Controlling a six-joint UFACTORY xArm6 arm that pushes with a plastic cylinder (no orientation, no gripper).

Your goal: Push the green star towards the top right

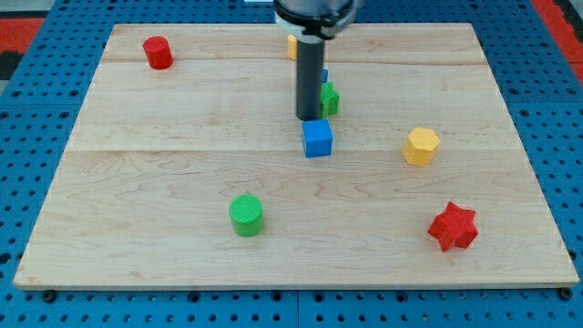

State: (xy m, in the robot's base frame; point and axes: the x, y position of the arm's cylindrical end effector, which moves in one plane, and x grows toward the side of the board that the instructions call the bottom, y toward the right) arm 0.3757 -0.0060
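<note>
The green star point(330, 98) lies near the top middle of the wooden board point(164, 137), half hidden behind my rod. My tip point(309, 118) rests on the board just left of the green star and touches or nearly touches it. A blue cube point(317, 138) sits right below my tip. Behind the rod a small bit of another blue block point(324, 76) shows just above the green star, and a yellow block point(292, 47) shows at the rod's left, near the board's top edge.
A red cylinder point(158, 52) stands at the top left. A green cylinder point(246, 215) stands at the lower middle. A yellow hexagon point(421, 146) lies at the right. A red star point(453, 227) lies at the bottom right.
</note>
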